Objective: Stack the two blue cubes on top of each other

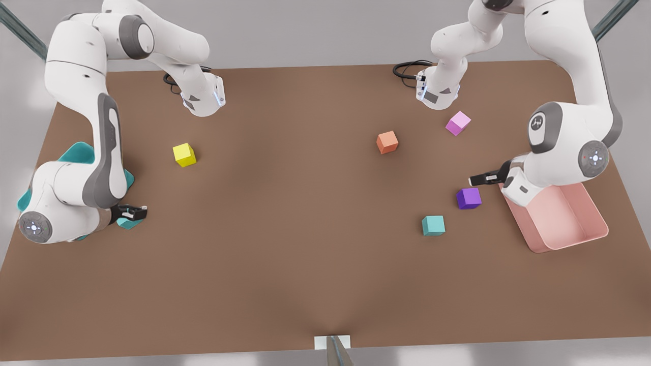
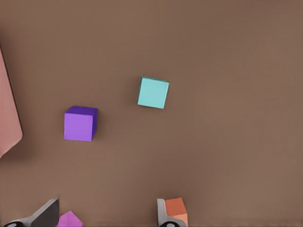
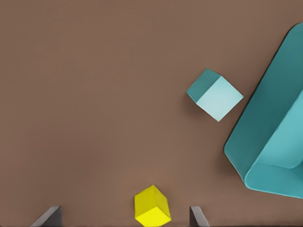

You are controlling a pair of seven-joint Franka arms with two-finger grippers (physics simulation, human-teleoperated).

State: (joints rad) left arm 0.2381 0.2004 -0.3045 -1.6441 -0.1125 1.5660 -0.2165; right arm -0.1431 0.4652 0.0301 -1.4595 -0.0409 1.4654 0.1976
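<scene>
One blue cube lies on the brown table at the front view's right, beside a purple cube; it also appears as the blue cube in the left wrist view. My left gripper hovers above and just beyond the purple cube, fingers spread open and empty. The other blue cube lies next to a teal tray. In the front view this cube is partly hidden under my right gripper, which hangs over it, open and empty.
A yellow cube, an orange cube and a pink cube are scattered over the far half of the table. A pink tray sits at the right edge, under the left arm. The teal tray sits at the left edge.
</scene>
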